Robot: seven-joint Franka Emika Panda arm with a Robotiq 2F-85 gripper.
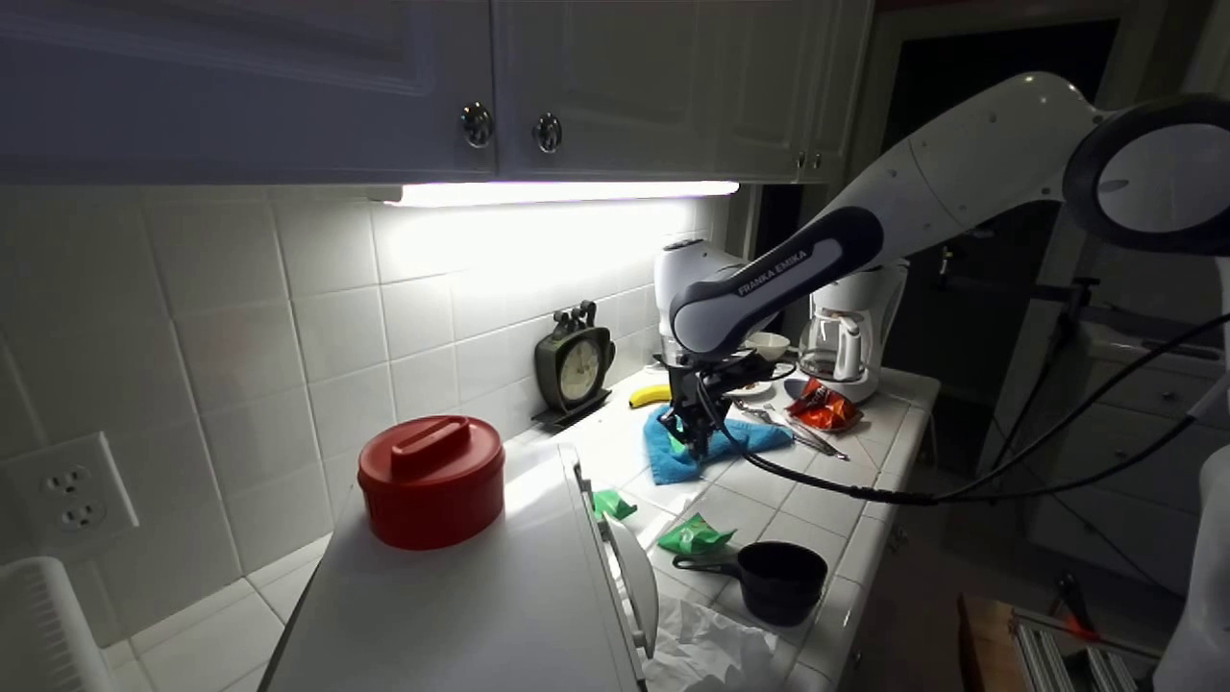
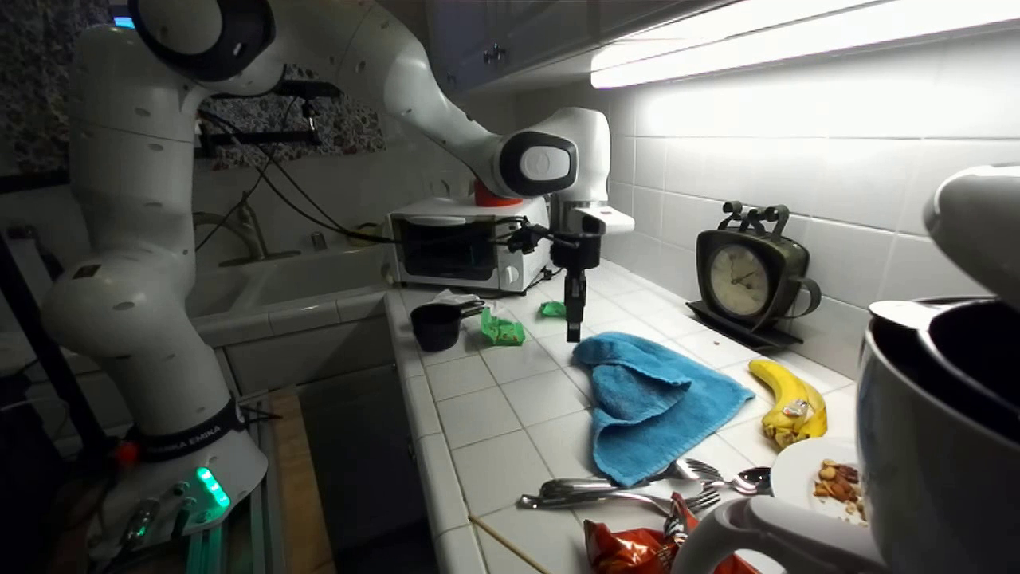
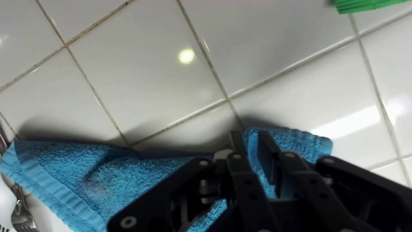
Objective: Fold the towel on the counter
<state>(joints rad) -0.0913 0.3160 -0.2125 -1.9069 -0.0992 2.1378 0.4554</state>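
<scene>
I see the blue towel (image 2: 677,418) rumpled halfway across the worktop (image 2: 486,442), the claw (image 3: 250,138) above — fingers slightly apart. Forks (image 3: 22,219) crowd the towel; a banana (image 2: 785,399) sits near the back edge, a black pot (image 2: 436,328) by the front.

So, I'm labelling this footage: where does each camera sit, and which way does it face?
Wrist view: mounted above the pincer, facing down on the towel and counter; the pincer alone shows.
In an exterior view: near the oven, looking over its top along the counter toward the coffee maker; the arm and pincer show.
In an exterior view: near the coffee maker, facing back toward the oven; base, arm and pincer show.
Both exterior views share the towel, banana and clock, from opposite ends.
</scene>
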